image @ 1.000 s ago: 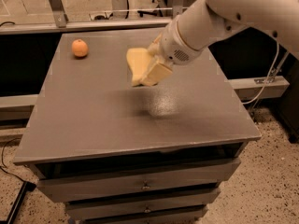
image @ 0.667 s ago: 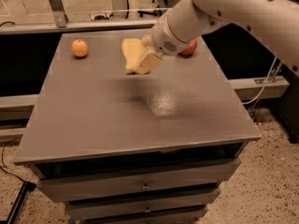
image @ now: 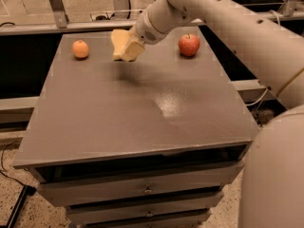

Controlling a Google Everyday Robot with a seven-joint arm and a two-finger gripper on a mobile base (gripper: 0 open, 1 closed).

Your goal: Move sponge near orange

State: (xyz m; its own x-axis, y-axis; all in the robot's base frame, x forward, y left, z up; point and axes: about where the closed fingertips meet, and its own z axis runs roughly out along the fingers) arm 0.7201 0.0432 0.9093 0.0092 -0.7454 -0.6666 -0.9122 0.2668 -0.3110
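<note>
Yellow sponge (image: 118, 41) clamped in pincer (image: 129, 50) near table (image: 142, 122) far edge, gap to orange (image: 80, 49).

**Grey tabletop, two fruits along the far edge**

I am looking down on a grey table (image: 109, 132) whose flat top is carrying two fruits. The orange (image: 80, 49) is sitting near the far left corner, and a red apple (image: 189, 45) is sitting towards the far right, well apart from it. A pale sheen (image: 167, 109) is showing right of the middle of the top. Under the front edge, drawers (image: 147, 190) are stacking down the table's face. The gripper (image: 128, 50) is hanging above the far part of the top, between the fruits and nearer the orange. It is gripping the sponge (image: 119, 38) clear of the surface, and a soft shadow is falling on the top beneath it.
</note>
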